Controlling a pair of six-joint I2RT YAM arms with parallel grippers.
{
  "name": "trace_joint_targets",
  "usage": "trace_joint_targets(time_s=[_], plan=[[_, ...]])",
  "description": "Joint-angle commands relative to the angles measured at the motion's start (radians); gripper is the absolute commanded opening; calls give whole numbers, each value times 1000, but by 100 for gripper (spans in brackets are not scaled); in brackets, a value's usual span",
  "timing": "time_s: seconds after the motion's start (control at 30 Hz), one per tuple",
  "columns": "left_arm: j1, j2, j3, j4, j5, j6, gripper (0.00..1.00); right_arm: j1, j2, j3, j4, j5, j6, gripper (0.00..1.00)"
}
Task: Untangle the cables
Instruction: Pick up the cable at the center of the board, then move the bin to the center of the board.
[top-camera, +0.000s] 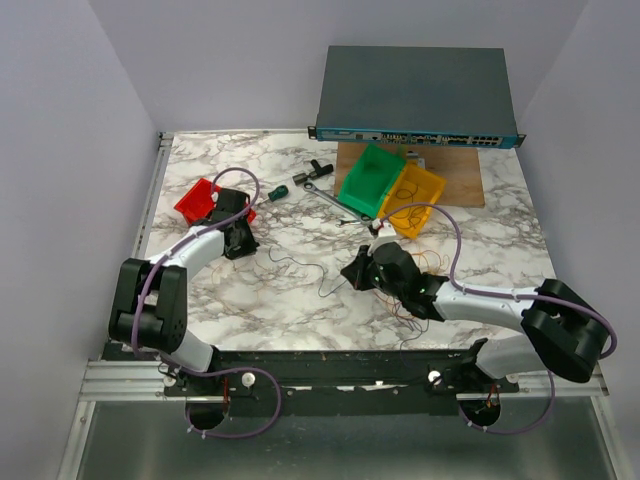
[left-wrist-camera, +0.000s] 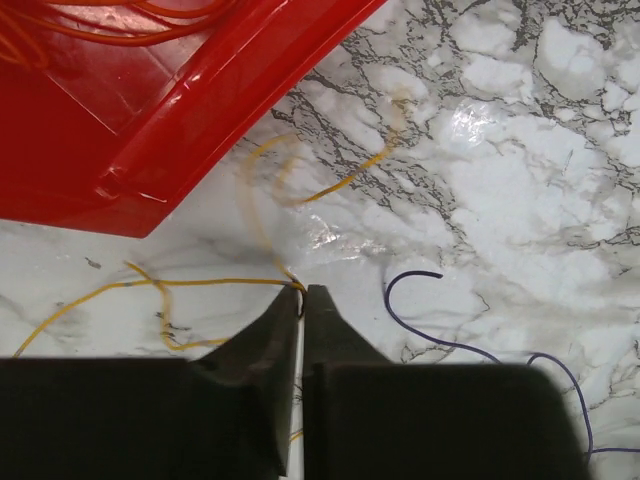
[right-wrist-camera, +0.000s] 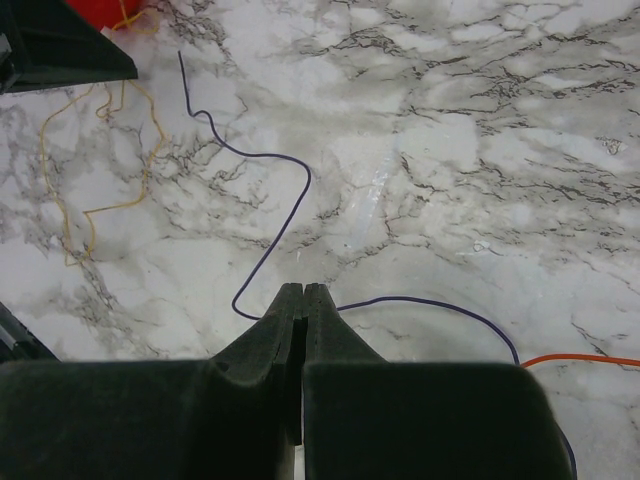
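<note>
Left gripper (left-wrist-camera: 302, 290): sitting at the bottom middle of the left wrist view, jaws squeezing nearly together with just a thin slit showing. Far as I'm seeing, they're pinching the yellow cable (left-wrist-camera: 200, 283) right at the tips.
Right gripper (right-wrist-camera: 303, 288): sitting bottom middle of the right wrist view, clenching tight. The purple cable (right-wrist-camera: 285, 215) is running along the table behind the tips, so I'm not gripping it.
Yellow cable: trailing off left across the marble table (left-wrist-camera: 520, 150), with another loop curling just beside the red bin (left-wrist-camera: 150, 110) in the upper left.
Purple cable: snaking from behind my tips toward the upper left of the right wrist view, lying apart from the yellow one there.
Orange cable (right-wrist-camera: 580, 358): poking in at the lower right edge, near the purple one.
Worrying about: these wires being hair-thin, so the yellow one could be slipping out of the pinch once I'm pulling.
Also worrying about: the yellow loop snagging on the bin edge, or the purple one dragging across the orange and making a fresh tangle.
</note>
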Motion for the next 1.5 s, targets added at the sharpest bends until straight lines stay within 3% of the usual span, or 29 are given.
trace_joint_targets(time_s=[0.0, 0.33, 0.67, 0.87, 1.07, 1.23, 1.37, 1.47], plan=[[-9, 1, 22, -45, -42, 22, 0, 6, -19, -19, 25, 21, 1, 1], [-65, -248, 59, -151, -94, 97, 0, 6, -35, -36, 40, 45, 2, 1], [-86, -513, 256, -276, 66, 130, 0, 6, -94, -77, 49, 174, 19, 2], [-98, -574, 224, -9, 281, 117, 0, 6, -136, -107, 70, 225, 19, 2], [-171, -427, 223, 215, 407, 95, 0, 5, -198, -134, 60, 338, 28, 4], [-273, -248, 253, 369, 380, 118, 0, 4, -238, -124, 29, 425, 33, 4], [-382, -116, 250, 598, 318, 182, 0, -23, -262, -74, -81, 466, 95, 4], [-430, -71, 233, 733, 269, 225, 0, -100, -282, -40, -143, 444, 140, 11]])
